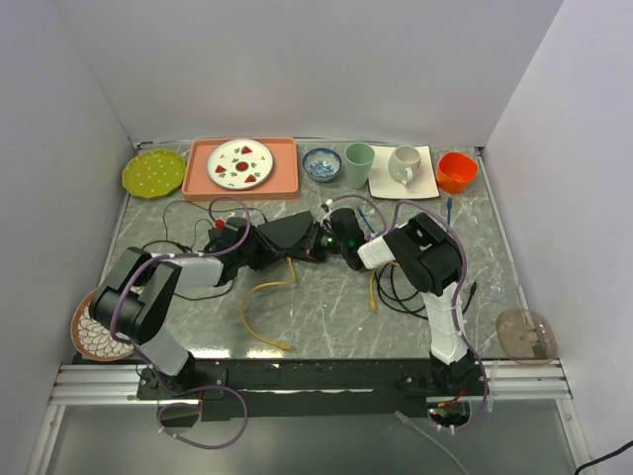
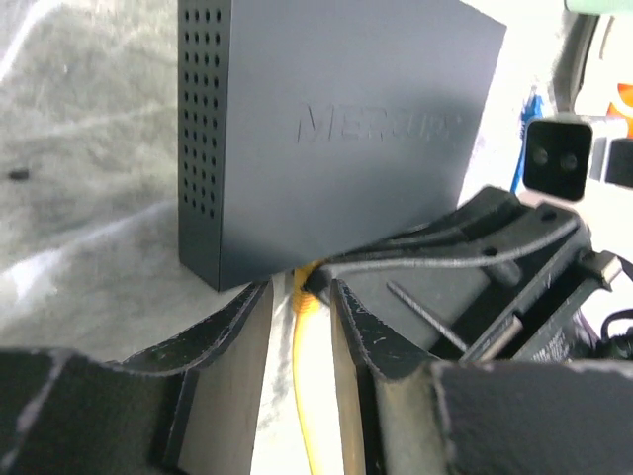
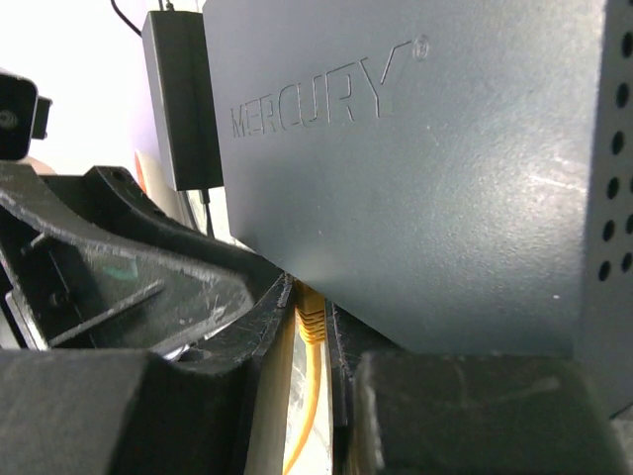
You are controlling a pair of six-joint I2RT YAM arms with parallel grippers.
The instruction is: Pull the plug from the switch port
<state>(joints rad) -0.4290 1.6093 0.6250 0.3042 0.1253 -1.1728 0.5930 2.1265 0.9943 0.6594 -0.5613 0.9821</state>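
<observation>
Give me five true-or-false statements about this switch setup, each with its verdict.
1. The yellow plug sits in the switch. True.
2. The switch's top face reads MERCURY. True.
3. The white mug stands on the pink tray. False: it stands on a white square plate.
4. The yellow cable passes between the fingers of the left gripper. True.
5. The orange cup stands at the back left. False: it is at the back right.
</observation>
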